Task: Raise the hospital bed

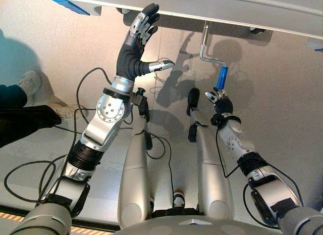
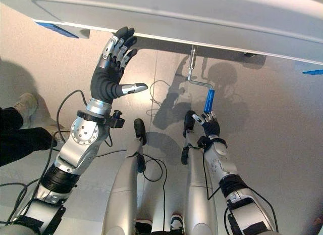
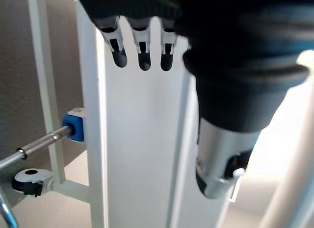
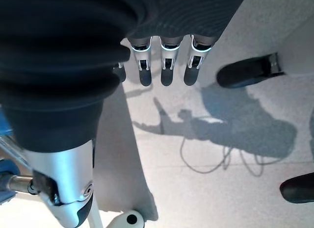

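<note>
Right hand (image 1: 220, 100) open below blue crank handle (image 1: 222, 77) — upright.

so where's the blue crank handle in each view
Left eye view: blue crank handle right of centre, just above the right robot hand.
Right eye view: right of centre, above that hand.
Left wrist view: only the crank's metal rod shows, at the left.
Right wrist view: partly visible at the left edge.
Shared landmark: white bed frame along the top of both eye views.

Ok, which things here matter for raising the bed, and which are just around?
For the job:
bed frame
crank with blue handle
right hand at the handle
left hand raised by the frame

Just around:
person's shoes
bed caster
</note>
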Available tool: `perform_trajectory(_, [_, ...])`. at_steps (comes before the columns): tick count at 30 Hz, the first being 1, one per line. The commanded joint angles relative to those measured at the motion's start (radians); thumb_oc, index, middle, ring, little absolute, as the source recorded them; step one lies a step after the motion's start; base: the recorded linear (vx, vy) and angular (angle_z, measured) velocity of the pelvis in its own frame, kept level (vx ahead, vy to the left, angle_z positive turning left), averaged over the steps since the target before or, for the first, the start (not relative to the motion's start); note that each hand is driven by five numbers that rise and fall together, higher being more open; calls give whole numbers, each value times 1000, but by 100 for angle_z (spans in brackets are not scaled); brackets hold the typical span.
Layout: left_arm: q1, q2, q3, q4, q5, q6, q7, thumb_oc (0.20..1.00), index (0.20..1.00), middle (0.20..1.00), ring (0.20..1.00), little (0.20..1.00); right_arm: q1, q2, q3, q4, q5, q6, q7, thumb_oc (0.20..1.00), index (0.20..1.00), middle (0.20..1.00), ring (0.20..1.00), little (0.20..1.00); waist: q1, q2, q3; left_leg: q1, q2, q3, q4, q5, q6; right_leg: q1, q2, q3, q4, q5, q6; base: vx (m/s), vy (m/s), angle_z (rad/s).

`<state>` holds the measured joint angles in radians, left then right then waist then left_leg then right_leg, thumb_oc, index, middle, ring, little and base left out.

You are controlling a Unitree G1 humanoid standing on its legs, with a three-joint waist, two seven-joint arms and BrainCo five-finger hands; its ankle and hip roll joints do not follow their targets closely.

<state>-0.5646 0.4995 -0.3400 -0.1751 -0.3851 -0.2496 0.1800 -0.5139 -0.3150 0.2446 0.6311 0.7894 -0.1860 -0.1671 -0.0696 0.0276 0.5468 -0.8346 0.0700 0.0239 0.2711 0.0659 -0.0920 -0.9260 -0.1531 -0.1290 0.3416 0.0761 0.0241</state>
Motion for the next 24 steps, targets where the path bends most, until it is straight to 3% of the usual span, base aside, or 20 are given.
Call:
perform_trajectory(1, [-9,17,17,-126,12,-37,15,1000,1000,1000,1000,1000,-9,-11,21,-75,39,-35,-10,1000,1000,1000,1000,1000,4,-9,-27,-57,-8,-1,52,-26,8,34,-21,19,-44,-22,106,0,0,0])
perform_trajectory(9, [7,26,34,-138,14,-28,27,1000,1000,1000,1000,1000,-26,-36,22,-109,50,-27,-14,1000,1000,1000,1000,1000,1,-22,-27,-65,-9,1,44,-26,9,26,-21,18,-58,-15,108,0,0,0])
perform_trajectory(15, [8,26,41,-140,22,-27,41,1000,1000,1000,1000,1000,-27,-53,-9,-138,-25,-32,-64,1000,1000,1000,1000,1000,-6,-25,-27,-63,-9,4,37,-27,10,29,-23,18,-66,-14,110,0,0,0])
perform_trajectory(24, [14,33,55,-153,31,-22,38,1000,1000,1000,1000,1000,54,-72,-25,-224,-34,-22,-40,1000,1000,1000,1000,1000,-19,-41,-27,-64,-8,12,40,-32,14,30,-20,23,-75,-12,112,2,4,0])
